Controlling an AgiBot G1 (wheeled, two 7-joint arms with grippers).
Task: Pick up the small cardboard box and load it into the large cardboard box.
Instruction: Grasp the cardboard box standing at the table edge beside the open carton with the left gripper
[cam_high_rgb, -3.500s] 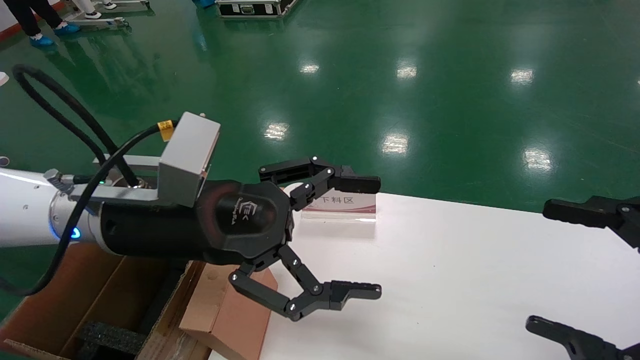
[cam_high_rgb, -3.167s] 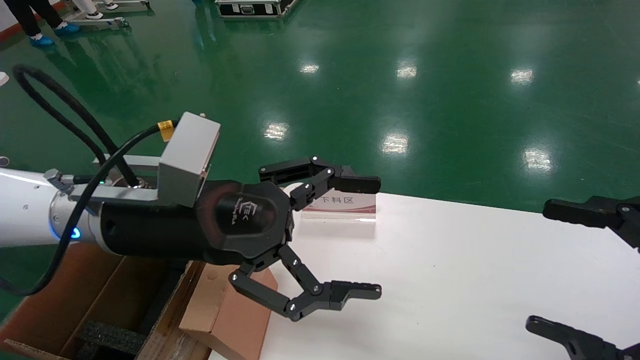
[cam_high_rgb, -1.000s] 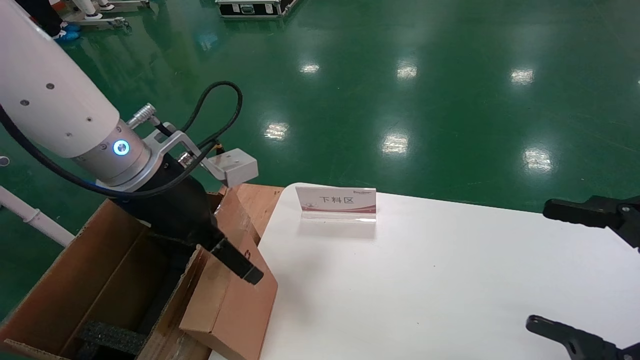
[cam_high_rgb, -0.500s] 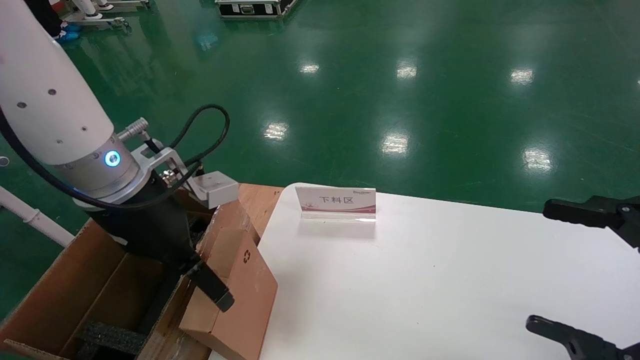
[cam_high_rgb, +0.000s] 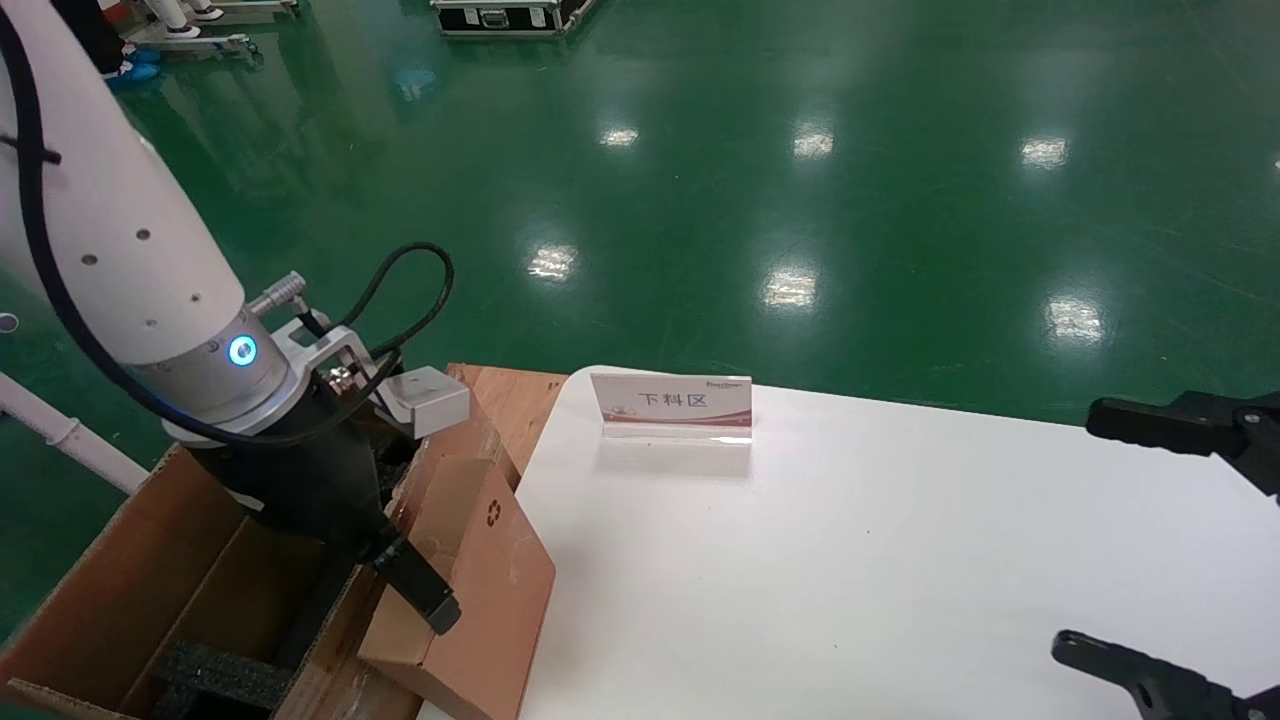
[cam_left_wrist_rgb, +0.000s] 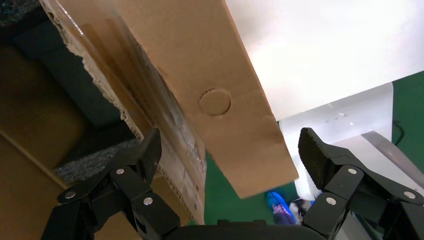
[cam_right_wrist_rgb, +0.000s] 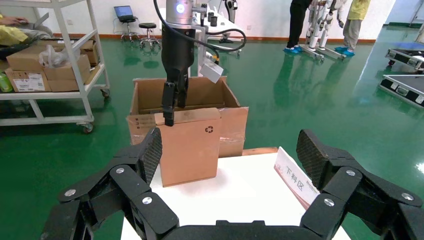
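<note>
The small box (cam_high_rgb: 492, 585) stands on edge at the left end of the bench (cam_high_rgb: 850, 560), its broad face with the recycling mark turned toward the bench; it leans against the taped flap of the large box (cam_high_rgb: 120, 590), outside the carton; whether its bottom edge rests on the bench cannot be told.

The left pincer (cam_high_rgb: 395, 575) points down over the small box's upper edge; it is released, its fingers spread wide; in the left wrist view they straddle both the small box (cam_left_wrist_rgb: 225, 90) and the taped flap (cam_left_wrist_rgb: 172, 145) beside it, one finger on the carton's inner side, the other on the bench side, neither pressing the cardboard. From the right wrist view the left pincer (cam_right_wrist_rgb: 170, 107) sits at one upper corner of the small box (cam_right_wrist_rgb: 190, 145).

The large box stands on a wooden surface (cam_high_rgb: 800, 150) just beside the bench, flaps up; black foam (cam_high_rgb: 215, 675) lies inside it.

The right pincer (cam_high_rgb: 1075, 530) hangs over the right side of the bench, well apart from both boxes; it too is released, fingers wide. A small sign (cam_high_rgb: 672, 405) stands near the bench's far edge.
</note>
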